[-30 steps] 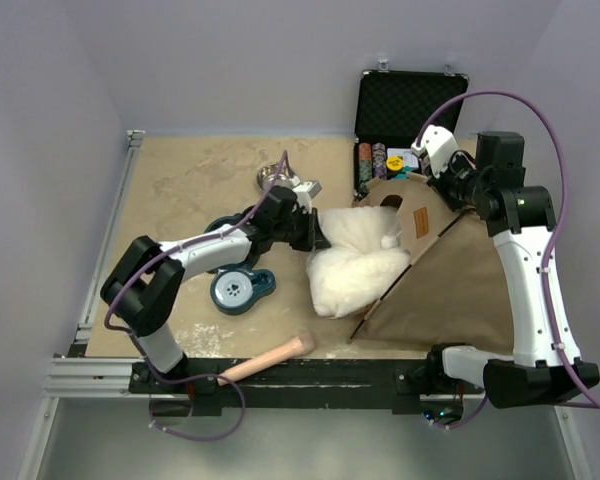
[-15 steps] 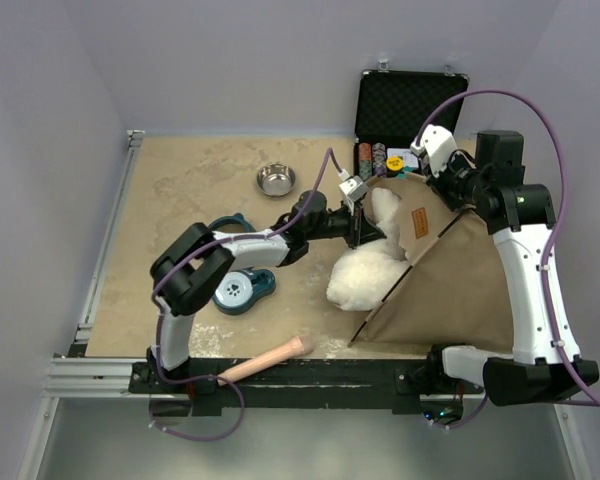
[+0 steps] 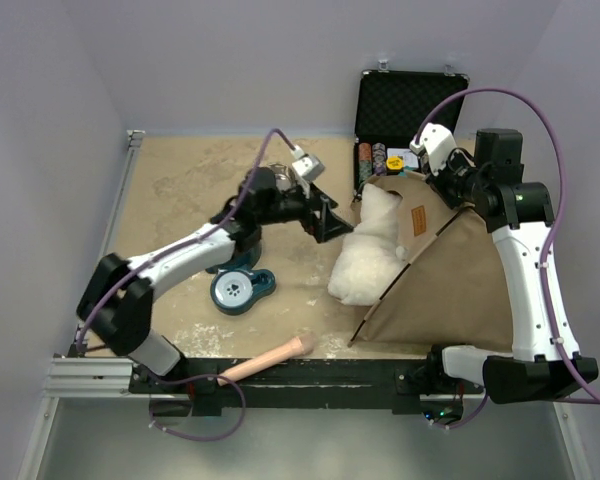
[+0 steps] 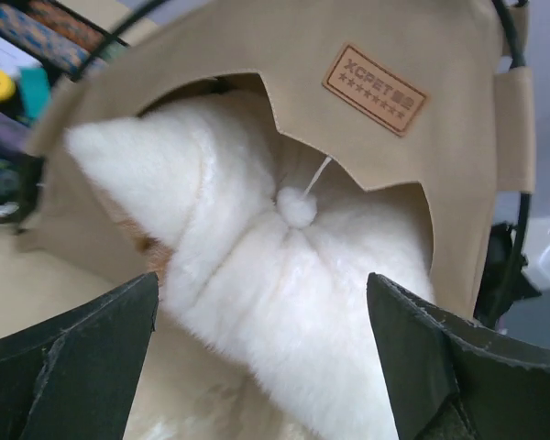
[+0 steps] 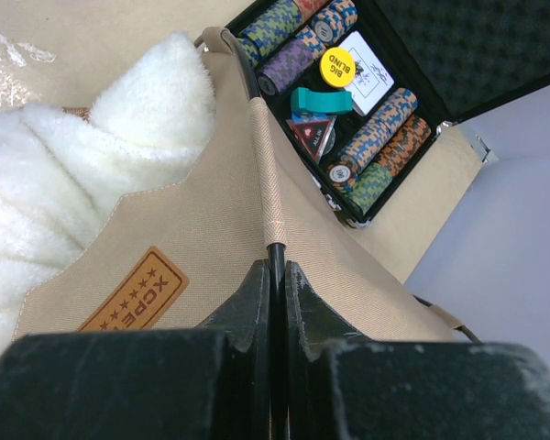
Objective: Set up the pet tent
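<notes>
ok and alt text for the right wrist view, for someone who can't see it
The right hand is shut on a thin dark pole where it enters a sleeve of the tan pet tent. A fluffy white pillow pokes from the tent's opening at left; an open black case of poker chips lies beyond.

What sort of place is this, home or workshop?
Probably a robotics test bench: left arm and right arm bolted to a walled table, with mixed props, a pet tent, poker chip case and pillow.

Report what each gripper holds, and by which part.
Right gripper: shut on the thin dark pole of the pet tent, just past its fabric sleeve. Left gripper: open, holding nothing.
</notes>
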`<state>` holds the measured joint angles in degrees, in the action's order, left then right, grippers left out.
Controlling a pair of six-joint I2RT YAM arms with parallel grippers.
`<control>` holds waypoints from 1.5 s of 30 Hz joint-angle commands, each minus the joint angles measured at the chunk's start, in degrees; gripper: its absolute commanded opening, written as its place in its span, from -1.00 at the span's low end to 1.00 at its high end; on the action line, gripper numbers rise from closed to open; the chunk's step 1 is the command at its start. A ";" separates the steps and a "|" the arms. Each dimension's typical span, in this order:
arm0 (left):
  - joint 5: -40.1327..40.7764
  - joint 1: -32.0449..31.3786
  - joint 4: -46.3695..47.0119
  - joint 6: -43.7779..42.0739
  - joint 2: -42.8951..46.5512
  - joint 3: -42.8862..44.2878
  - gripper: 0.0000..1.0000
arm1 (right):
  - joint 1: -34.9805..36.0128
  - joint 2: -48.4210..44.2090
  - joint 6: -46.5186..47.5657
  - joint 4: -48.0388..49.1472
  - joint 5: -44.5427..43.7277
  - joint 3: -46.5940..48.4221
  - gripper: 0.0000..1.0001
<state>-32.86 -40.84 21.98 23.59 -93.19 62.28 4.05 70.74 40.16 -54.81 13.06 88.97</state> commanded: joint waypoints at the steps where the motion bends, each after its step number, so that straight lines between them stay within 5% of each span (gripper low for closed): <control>1: -13.52 3.49 -25.43 -27.73 10.46 -1.45 0.99 | 0.25 0.80 -0.17 -0.21 2.67 -0.90 -1.00; 5: -17.59 1.47 -34.70 -44.74 12.68 -3.75 0.99 | 0.25 1.24 -0.52 0.05 2.85 -0.55 -1.00; 10: -14.08 -3.62 -27.89 -45.49 7.77 -3.83 0.95 | 0.25 1.33 -1.05 -0.21 3.38 -0.81 -1.00; 14: -11.08 -8.81 -17.43 -42.07 1.54 -3.22 0.25 | 0.25 1.15 -1.49 0.31 3.73 -1.60 -1.00; 18: -11.35 -11.54 -2.86 -24.44 -6.37 0.99 -0.65 | 0.25 1.77 -2.02 0.93 4.60 -1.87 -1.00; 21: -10.47 -13.47 8.06 -12.48 -12.35 5.98 -1.00 | 0.25 2.03 -2.11 1.45 5.13 -1.87 -1.00; 25: -9.24 -16.11 19.22 0.29 -21.23 11.89 -1.00 | 0.25 2.56 -2.11 1.55 5.40 -1.96 -1.00; 29: -8.79 -17.87 22.31 4.18 -26.16 13.92 -1.00 | 0.25 2.47 -1.58 1.72 5.05 -2.57 -1.00; 37: -8.01 -9.10 11.71 -4.94 -6.77 -0.65 0.02 | 0.25 1.86 1.05 1.28 4.96 -2.22 -1.00; 41: -6.95 -5.83 -3.67 -19.26 1.59 -0.67 0.31 | 0.25 1.77 1.59 1.72 4.96 -2.57 -1.00; 45: -3.62 -4.61 -6.50 -20.43 3.89 -1.37 0.39 | 0.25 1.77 2.20 1.72 5.31 -2.13 -1.00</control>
<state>-38.63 -44.95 21.58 10.52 -91.15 60.75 4.05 71.85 41.76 -51.29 14.61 88.09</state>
